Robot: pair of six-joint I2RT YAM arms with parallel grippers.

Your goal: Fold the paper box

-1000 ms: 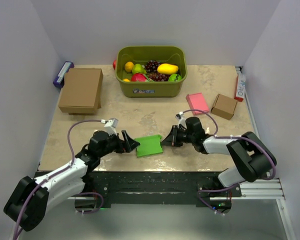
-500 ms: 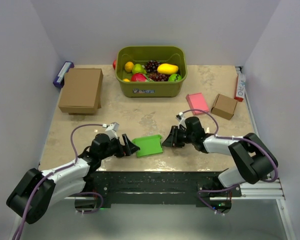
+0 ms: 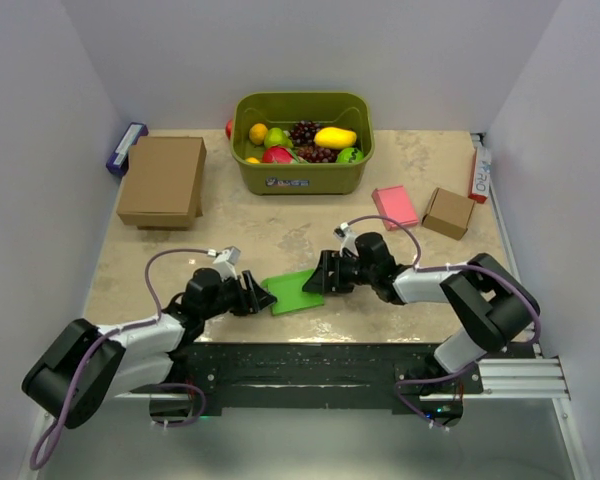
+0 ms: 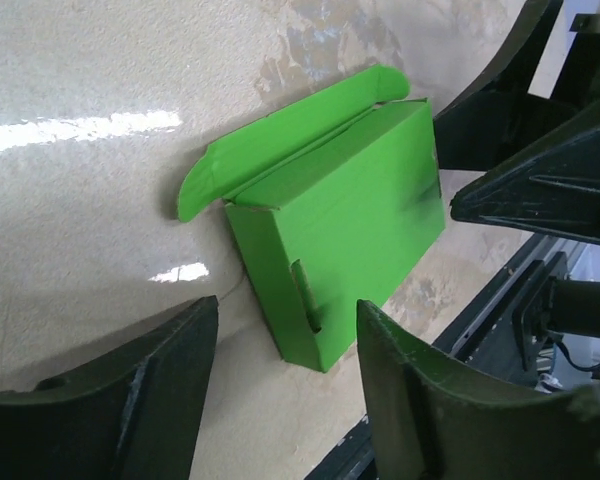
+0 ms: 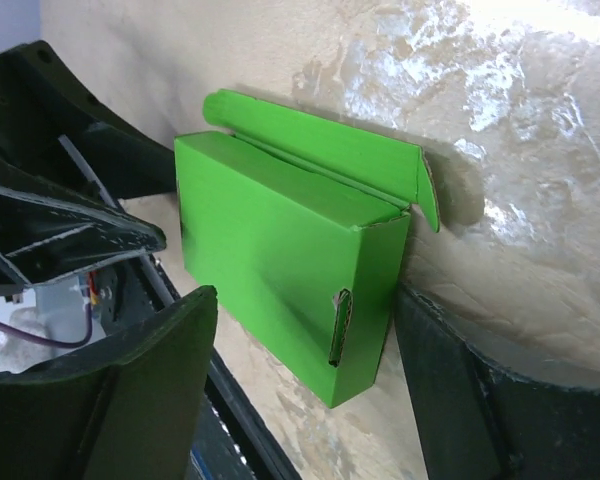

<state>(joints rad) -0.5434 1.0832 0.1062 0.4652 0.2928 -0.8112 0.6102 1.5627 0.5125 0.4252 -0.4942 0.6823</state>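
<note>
Paper box (image 5: 280, 250) inside right tool (image 5: 305, 300), perhaps touching

The paper box (image 4: 350, 220) is thin bright-green card, smooth and matt, sharply creased; the table (image 4: 90, 210) beneath it is mottled, stone-look, polished enough to throw glare; the fingers (image 4: 120, 400) of the left gripper (image 3: 261, 294) beside it are dull black plastic; well behind it, the basket (image 3: 302, 175) is olive plastic and the cardboard box (image 3: 162, 178) matt brown.
</note>
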